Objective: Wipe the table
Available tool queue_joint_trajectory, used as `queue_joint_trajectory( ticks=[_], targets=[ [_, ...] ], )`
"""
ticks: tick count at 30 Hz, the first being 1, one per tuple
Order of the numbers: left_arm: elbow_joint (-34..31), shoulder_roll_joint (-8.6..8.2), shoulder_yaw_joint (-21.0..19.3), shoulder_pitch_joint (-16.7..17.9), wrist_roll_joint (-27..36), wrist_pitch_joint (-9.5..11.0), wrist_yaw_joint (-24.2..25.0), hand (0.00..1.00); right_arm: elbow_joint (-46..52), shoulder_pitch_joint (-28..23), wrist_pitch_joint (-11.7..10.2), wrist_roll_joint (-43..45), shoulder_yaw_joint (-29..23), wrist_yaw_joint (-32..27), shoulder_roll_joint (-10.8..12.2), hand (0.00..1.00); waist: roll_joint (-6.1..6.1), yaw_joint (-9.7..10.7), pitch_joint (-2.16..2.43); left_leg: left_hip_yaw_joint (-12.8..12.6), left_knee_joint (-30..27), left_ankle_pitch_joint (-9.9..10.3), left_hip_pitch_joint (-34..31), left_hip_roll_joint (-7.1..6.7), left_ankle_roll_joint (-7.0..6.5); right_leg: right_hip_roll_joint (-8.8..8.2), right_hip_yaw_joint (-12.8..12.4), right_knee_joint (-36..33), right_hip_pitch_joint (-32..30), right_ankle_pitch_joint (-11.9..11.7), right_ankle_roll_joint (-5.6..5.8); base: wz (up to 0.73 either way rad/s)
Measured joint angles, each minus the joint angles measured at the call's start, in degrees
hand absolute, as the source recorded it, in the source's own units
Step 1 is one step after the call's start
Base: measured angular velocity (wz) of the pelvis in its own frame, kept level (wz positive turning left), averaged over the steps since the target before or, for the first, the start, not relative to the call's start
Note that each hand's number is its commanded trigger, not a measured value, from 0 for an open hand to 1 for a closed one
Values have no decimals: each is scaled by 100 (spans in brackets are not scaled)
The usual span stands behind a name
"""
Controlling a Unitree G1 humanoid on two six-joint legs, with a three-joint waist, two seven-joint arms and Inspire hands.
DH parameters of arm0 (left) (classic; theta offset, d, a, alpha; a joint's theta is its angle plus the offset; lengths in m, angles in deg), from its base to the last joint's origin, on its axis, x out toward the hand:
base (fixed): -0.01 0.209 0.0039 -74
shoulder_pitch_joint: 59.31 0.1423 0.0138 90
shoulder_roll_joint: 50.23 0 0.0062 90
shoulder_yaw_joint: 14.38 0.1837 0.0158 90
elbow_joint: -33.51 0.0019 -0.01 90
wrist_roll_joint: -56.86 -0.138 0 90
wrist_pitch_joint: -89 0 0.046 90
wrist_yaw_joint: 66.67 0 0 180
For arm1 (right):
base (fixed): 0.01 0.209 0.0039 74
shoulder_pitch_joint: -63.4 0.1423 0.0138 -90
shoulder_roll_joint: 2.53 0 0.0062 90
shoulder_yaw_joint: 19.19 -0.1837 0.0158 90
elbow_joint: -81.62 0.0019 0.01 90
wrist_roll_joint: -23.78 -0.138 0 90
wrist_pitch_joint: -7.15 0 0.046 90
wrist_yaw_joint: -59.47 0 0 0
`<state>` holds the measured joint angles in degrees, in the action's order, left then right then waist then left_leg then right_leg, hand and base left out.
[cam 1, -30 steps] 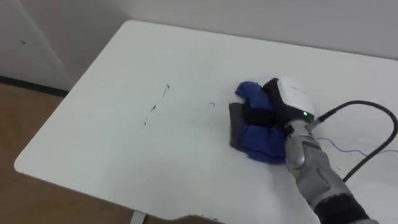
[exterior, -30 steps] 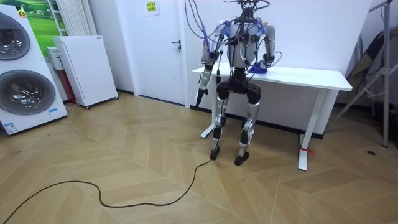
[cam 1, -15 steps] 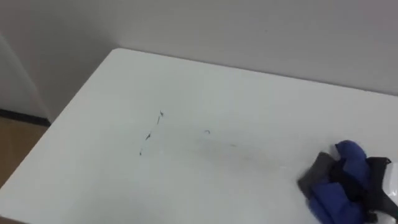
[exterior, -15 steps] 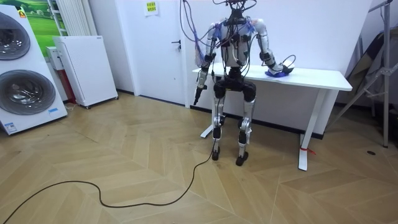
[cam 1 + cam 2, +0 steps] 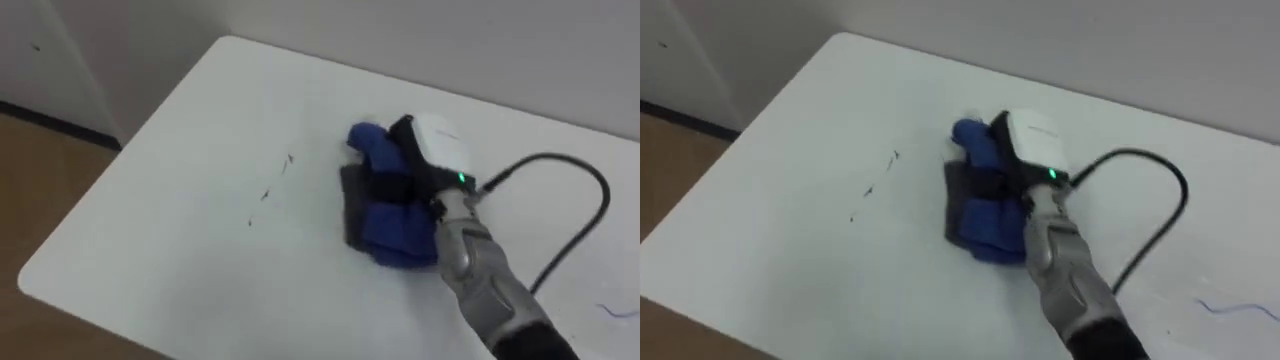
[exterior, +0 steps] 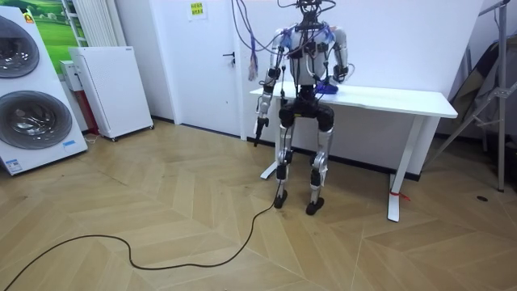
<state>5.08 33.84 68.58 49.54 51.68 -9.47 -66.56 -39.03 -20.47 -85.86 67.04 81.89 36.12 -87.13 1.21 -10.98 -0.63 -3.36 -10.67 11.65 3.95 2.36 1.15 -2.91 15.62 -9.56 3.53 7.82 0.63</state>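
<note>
The left hand [image 6: 258, 128] is seen hanging at the robot's side in the room view, off the surface [image 5: 190, 270]; whether its fingers are straight or curled cannot be told. On the white surface, a short broken line of dark pen marks [image 5: 268, 190] is seen well to the left of the right hand [image 5: 432, 150], with bare surface between them and the cloth. The blue cloth [image 5: 395, 235], with a darker grey part at its left edge, is bunched under and just left of the right hand, pressed flat to the surface. The cloth is gripped by the right hand, with dark fingers [image 5: 392, 186] curled across it from above. A thin purple scribble [image 5: 612, 312] is seen to the right of the hand, near the picture's edge. The task is judged partly done at most: the dark marks to the left are unwiped and not yet reached by the cloth, and the scribble to the right is left as well. A sweep leftward over the marks is judged to be needed next.
</note>
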Motion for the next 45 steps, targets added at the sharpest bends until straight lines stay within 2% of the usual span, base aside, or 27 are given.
queue_joint_trajectory(
  ticks=[1,4,7,9,11,14,16,17,18,20,21,22,23,26,28,30,31,32,33,35,36,38,40,42,43,44,45],
  targets=[
    [-4,8,-150,93,-7,6,5,0,-67,-344,-254,-81,-242,-316,-58,100,1,123,9,-68,21,0,112,-32,0,-45,3,4,104,34,56,15],
    [-63,22,-687,137,-136,77,2,0,-84,-1255,-662,-308,-1059,-988,-236,100,21,457,39,-129,70,0,280,-131,0,-134,34,103,388,63,113,17],
    [-191,186,-851,122,-232,247,-110,0,-548,-1660,-764,-485,-1714,-1396,-375,100,80,617,134,-189,132,0,437,-157,-2,-158,12,91,531,66,124,-2],
    [-270,217,-846,49,-287,321,-109,0,-895,-1636,-763,-530,-1920,-1465,-482,100,86,607,148,-260,119,23,520,-159,-38,-161,11,85,588,54,144,-25],
    [-248,213,-702,-37,-329,385,-102,0,-1005,-1555,-673,-489,-1920,-1449,-594,100,71,589,149,-261,122,56,558,-173,-94,-171,12,85,619,63,173,-30],
    [-319,165,-330,-124,-321,306,-114,0,-963,-1085,-173,-480,-1726,-1281,-498,100,25,544,144,-230,127,166,552,-156,-233,-146,28,93,541,90,238,-34],
    [-179,83,-85,-258,-294,213,-120,0,-836,-798,359,-447,-1345,-941,-449,100,-4,294,149,-139,97,195,561,-132,-233,-97,-13,24,480,38,191,-41],
    [-180,61,-28,-302,-295,186,-119,0,-679,-750,527,-433,-1183,-774,-443,100,-2,235,146,-126,82,199,551,-123,-227,-79,-43,-19,437,25,170,-45],
    [-176,25,95,-358,-294,126,-116,0,-329,-675,745,-211,-761,-454,-412,100,7,128,141,-107,45,209,485,-99,-209,-37,-73,-39,341,-12,115,-44],
    [-170,-41,249,-415,-318,53,-115,0,79,-391,922,101,-102,-46,-207,100,7,-69,130,9,-43,214,325,-93,-182,18,-80,-107,143,-68,33,-36],
    [-137,-65,335,-437,-287,23,-110,0,154,-76,981,273,257,237,-28,100,9,-153,109,103,-127,211,210,-88,-177,37,5,-140,62,-78,-6,0],
    [-81,-72,409,-537,-186,11,-92,0,182,210,1021,428,545,496,223,100,10,-244,56,192,-202,198,130,-88,-166,33,51,-214,5,-45,-50,26],
    [-75,-74,459,-604,-118,11,-67,0,189,432,997,506,736,674,399,100,-2,-347,3,241,-289,199,39,-92,-164,-4,106,-345,-80,40,-68,34],
    [-55,-63,517,-586,-102,-2,-38,0,176,676,926,704,1019,855,503,100,-56,-645,-35,224,-457,212,-82,-132,-175,-154,179,-676,-328,227,-52,29],
    [34,-26,490,-434,-38,-47,-2,0,-34,806,737,651,968,770,473,100,-76,-658,-54,169,-654,242,-245,-180,-226,-334,248,-1041,-506,318,-5,25],
    [79,-23,480,-361,81,-83,55,0,-246,822,535,474,852,538,408,100,-172,-635,-106,127,-786,324,-266,-150,-288,-414,293,-1253,-575,311,4,1],
    [122,5,476,-367,116,-80,62,0,-401,745,413,333,772,397,408,100,-254,-621,-113,53,-880,406,-284,-120,-325,-452,336,-1328,-596,305,15,-9],
    [131,26,463,-383,112,-70,62,0,-487,738,352,288,749,297,405,100,-271,-590,-106,37,-919,448,-319,-106,-347,-468,352,-1365,-608,301,21,-8],
    [170,86,344,-453,108,-5,59,0,-592,695,292,165,687,127,398,100,-288,-541,-64,-17,-998,477,-441,-51,-388,-515,306,-1595,-714,287,123,11],
    [211,229,202,-616,85,144,35,0,-690,515,232,-91,458,-190,370,100,-275,-437,-40,-388,-1077,479,-526,163,-325,-893,359,-2432,-947,371,207,44],
    [183,315,140,-744,60,249,19,0,-747,321,156,-282,266,-414,307,100,-279,-389,-6,-622,-1090,467,-521,319,-257,-1210,299,-2714,-946,423,275,56],
    [16,500,40,-852,48,361,-11,0,-1050,235,-29,-589,71,-874,286,100,-183,-305,34,-1154,-1065,416,-522,528,-171,-1665,-72,-2478,-965,336,385,30],
    [10,606,-8,-949,45,362,-130,0,-1220,133,-144,-870,5,-1172,219,100,-113,-264,73,-1414,-1108,404,-540,696,-79,-1819,-215,-1774,-832,109,471,12],
    [-54,638,-87,-1008,49,357,-217,0,-1302,17,-194,-913,-130,-1343,163,100,-50,-151,96,-1410,-1170,375,-610,853,32,-1821,-238,-1038,-614,-201,567,37],
    [-154,645,-116,-1056,50,341,-242,0,-1329,-73,-220,-920,-257,-1447,152,100,26,-14,122,-1403,-1267,349,-726,984,128,-1831,-112,-728,-457,-375,587,64],
    [-195,648,-113,-1078,45,334,-244,0,-1361,-93,-239,-919,-314,-1479,152,100,52,51,120,-1411,-1321,334,-765,1066,185,-1806,-64,-627,-422,-453,587,58],
    [-201,643,-107,-1145,55,327,-244,0,-1379,-126,-245,-918,-380,-1491,145,100,109,87,136,-1506,-1411,305,-817,1242,321,-1799,135,-626,-383,-599,570,30]
  ],
)
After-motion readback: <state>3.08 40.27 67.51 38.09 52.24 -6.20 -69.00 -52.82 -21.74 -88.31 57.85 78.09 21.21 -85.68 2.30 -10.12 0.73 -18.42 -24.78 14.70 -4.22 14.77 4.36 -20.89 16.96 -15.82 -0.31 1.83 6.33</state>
